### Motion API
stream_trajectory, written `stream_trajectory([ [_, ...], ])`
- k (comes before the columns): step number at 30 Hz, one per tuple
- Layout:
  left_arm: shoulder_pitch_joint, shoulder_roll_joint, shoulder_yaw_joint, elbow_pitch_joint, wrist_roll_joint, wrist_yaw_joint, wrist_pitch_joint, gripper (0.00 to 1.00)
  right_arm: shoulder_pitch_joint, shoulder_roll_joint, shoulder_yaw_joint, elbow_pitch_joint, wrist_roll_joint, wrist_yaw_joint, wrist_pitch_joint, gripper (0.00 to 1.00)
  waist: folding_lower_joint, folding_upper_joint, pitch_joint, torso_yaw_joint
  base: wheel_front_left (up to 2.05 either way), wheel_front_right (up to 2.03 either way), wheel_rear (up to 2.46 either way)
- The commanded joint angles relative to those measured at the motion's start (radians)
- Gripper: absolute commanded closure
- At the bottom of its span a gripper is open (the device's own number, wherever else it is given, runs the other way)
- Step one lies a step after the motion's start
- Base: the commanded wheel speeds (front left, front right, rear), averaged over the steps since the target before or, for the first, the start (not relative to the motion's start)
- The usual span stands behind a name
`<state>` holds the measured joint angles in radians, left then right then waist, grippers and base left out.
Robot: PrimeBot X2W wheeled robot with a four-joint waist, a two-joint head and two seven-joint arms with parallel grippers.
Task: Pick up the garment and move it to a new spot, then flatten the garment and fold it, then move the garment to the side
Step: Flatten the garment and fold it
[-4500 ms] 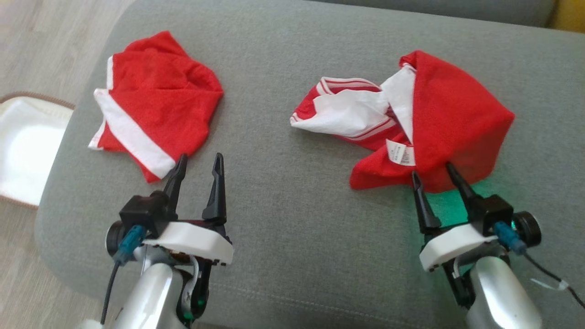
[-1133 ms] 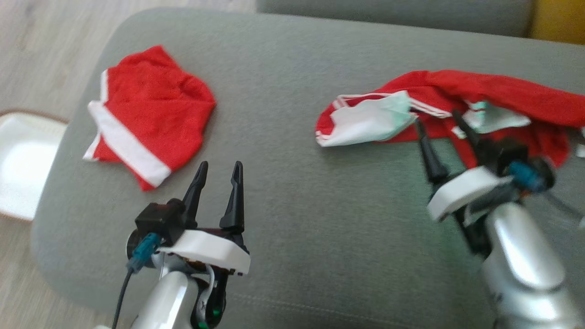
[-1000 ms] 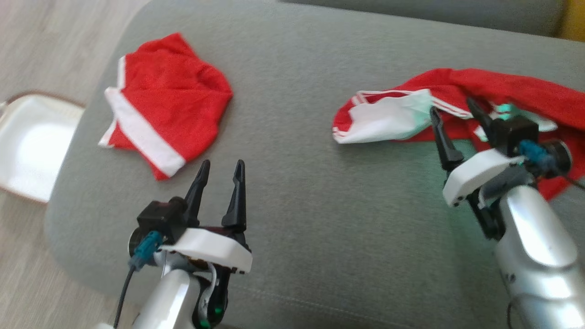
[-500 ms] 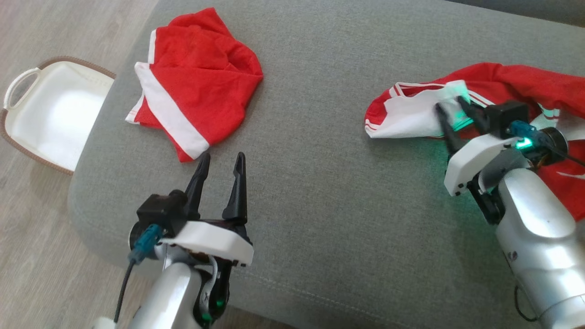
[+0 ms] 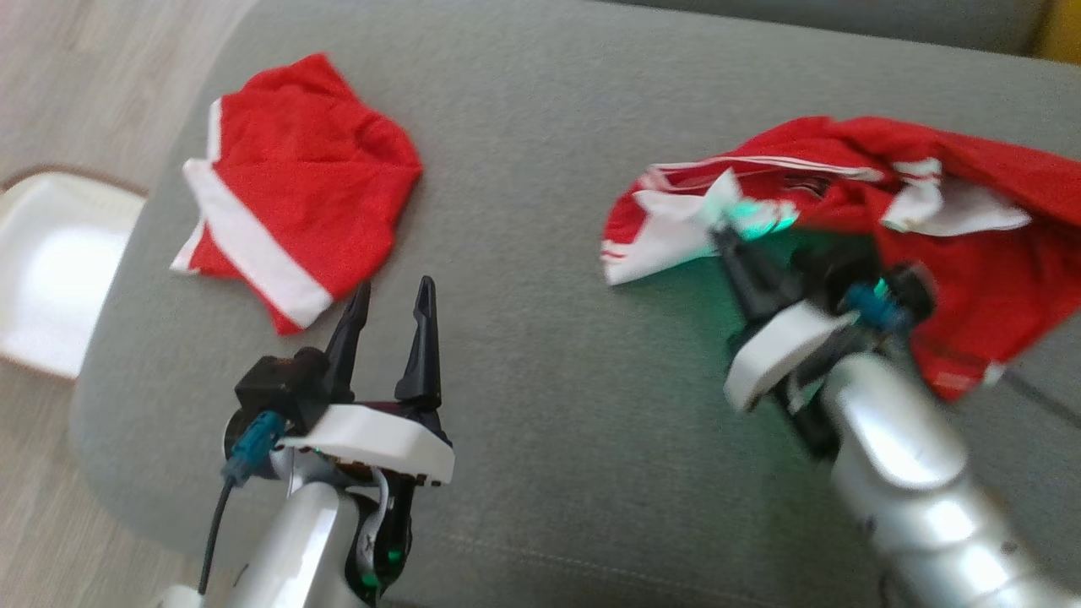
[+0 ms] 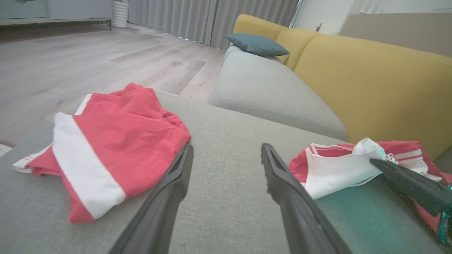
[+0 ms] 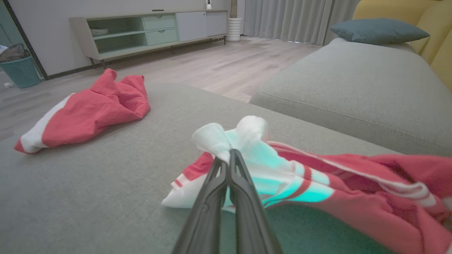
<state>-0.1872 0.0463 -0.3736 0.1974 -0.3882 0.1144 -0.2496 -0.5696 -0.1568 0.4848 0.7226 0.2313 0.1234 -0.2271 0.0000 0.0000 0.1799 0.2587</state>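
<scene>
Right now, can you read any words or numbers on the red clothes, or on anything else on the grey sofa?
No text here can be read.
On the crumpled red and white garment, a small dark mark near its top edge: too blurred to read.
On the same garment, a small white patch at its lower edge, perhaps a label: too blurred to read.
On the folded red garment with a white band: no writing shows.

We get the head view steeply down onto the grey cushion (image 5: 540,380); both wrist views sit low, close over it, facing across it toward the wood floor (image 6: 70,63), sharing the crumpled garment (image 7: 370,211)
</scene>
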Motion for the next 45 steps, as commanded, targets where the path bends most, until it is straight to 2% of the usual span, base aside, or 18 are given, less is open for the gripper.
stream_trajectory([
  [1,-0.019,0.004,0.034,-0.028,0.01,-0.001,-0.012,0.0,0.015,0.021,0.02,-0.038,0.008,0.007,-0.014,1.0,0.0,0.0,-0.027,-0.031,0.0,0.0,0.0],
  [7,0.0,0.004,0.047,-0.026,0.018,-0.006,-0.012,0.0,0.124,0.063,0.126,-0.166,0.028,0.007,-0.013,1.0,0.0,0.0,-0.068,-0.097,0.0,0.0,0.0],
  [14,0.019,0.004,0.062,-0.024,0.025,-0.009,-0.012,0.0,0.204,0.078,0.238,-0.24,0.062,0.007,0.071,1.0,0.0,0.0,-0.093,-0.14,0.0,0.0,0.0],
  [15,0.021,0.004,0.063,-0.025,0.025,-0.009,-0.012,0.0,0.207,0.073,0.238,-0.24,0.051,0.007,0.075,0.59,0.0,0.0,-0.094,-0.143,0.0,0.0,0.0],
  [16,0.023,0.004,0.063,-0.025,0.024,-0.01,-0.012,0.0,0.212,0.07,0.231,-0.24,0.041,0.007,0.075,0.0,0.0,0.0,-0.094,-0.146,0.0,0.0,0.0],
  [22,0.032,0.004,0.068,-0.025,0.028,-0.013,-0.012,0.0,0.236,0.067,0.123,-0.253,0.007,0.007,0.06,0.0,0.0,0.0,-0.099,-0.16,0.0,0.0,0.0],
  [29,0.037,0.004,0.078,-0.03,0.03,-0.014,-0.012,0.0,0.29,0.066,-0.104,-0.341,-0.083,0.007,0.022,0.0,0.0,0.0,-0.116,-0.175,0.0,0.0,0.0],
  [35,0.042,0.004,0.077,-0.049,0.03,-0.015,-0.012,0.0,0.386,0.092,-0.3,-0.453,-0.149,0.007,0.014,0.0,0.0,0.0,-0.127,-0.181,0.0,0.0,0.0],
  [45,0.045,0.004,0.06,-0.06,0.03,-0.017,-0.012,0.0,0.442,0.106,-0.362,-0.502,-0.145,0.007,0.064,0.0,0.0,0.0,-0.115,-0.174,0.0,0.0,0.0],
])
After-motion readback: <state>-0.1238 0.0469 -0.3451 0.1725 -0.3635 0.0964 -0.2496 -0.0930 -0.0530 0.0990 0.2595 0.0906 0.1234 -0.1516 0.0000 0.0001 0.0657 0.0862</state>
